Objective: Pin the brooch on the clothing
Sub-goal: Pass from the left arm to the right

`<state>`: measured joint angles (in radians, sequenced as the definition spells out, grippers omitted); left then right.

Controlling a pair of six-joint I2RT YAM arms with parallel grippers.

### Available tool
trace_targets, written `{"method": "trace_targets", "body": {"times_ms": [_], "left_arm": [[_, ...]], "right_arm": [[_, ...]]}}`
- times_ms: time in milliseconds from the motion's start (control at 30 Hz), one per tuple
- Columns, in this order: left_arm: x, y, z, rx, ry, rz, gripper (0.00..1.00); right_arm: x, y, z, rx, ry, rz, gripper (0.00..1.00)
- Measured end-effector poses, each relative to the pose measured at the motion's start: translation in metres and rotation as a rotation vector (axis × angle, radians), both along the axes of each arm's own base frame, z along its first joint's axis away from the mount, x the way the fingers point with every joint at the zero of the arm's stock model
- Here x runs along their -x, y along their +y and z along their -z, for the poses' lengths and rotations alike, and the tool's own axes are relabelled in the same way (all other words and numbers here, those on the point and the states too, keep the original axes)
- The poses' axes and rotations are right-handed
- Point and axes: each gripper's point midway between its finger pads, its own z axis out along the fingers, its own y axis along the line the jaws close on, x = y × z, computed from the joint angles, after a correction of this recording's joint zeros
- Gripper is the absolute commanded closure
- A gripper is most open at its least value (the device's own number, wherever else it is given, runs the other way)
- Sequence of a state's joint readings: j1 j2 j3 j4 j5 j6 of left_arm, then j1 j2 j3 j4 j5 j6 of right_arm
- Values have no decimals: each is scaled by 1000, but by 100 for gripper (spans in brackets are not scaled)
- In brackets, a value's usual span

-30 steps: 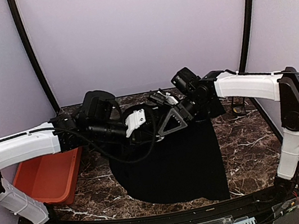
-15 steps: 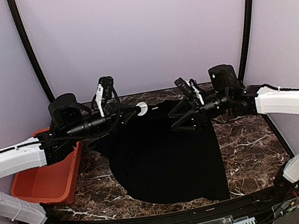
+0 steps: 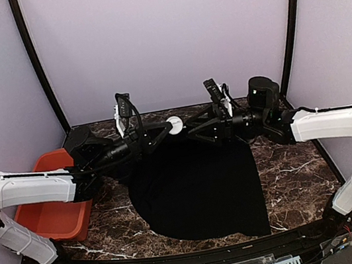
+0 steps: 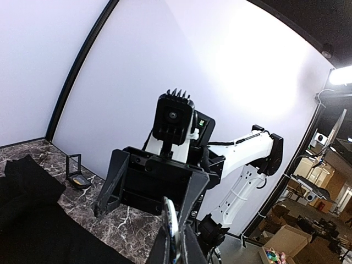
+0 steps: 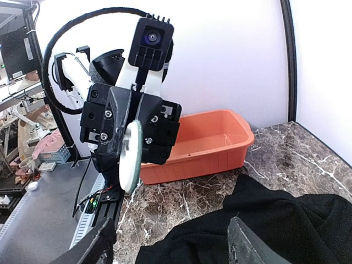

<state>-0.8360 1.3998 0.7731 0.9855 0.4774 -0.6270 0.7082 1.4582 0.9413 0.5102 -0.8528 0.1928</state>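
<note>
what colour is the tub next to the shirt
The tub is orange, clearest in the right wrist view.

Brooch [image 3: 175, 125] just opp. R pincer [image 3: 190, 130].

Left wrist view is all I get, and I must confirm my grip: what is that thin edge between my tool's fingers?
Observer: A round white brooch, seen at a steep slant from the right wrist. The left tool is shut on it.
Operator: Is the other tool ready?
Observer: The right tool is open and faces the brooch without touching it.
Operator: Anything on my left side?
Observer: An orange bin sits left of the clothing.
</note>
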Motion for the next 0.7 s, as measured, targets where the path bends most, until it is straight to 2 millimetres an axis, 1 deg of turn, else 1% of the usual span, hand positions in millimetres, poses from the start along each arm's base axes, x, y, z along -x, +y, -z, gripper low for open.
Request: {"method": "trace_targets", "body": {"times_ms": [133, 267, 400, 567, 700], "left_arm": [[2, -2, 0, 33, 14, 22, 99], [7, -3, -6, 54, -3, 34, 99], [10, -4, -7, 59, -9, 43, 99], [12, -4, -9, 69, -21, 46, 99], [14, -3, -9, 70, -31, 43, 99]], "right_arm": [[-3, 7, -1, -13, 50, -14, 41], [-7, 16, -6, -11, 85, -29, 43], [-1, 21, -11, -16, 106, -58, 46], [8, 25, -11, -11, 121, -86, 46], [11, 27, -7, 9, 118, -93, 44]]}}
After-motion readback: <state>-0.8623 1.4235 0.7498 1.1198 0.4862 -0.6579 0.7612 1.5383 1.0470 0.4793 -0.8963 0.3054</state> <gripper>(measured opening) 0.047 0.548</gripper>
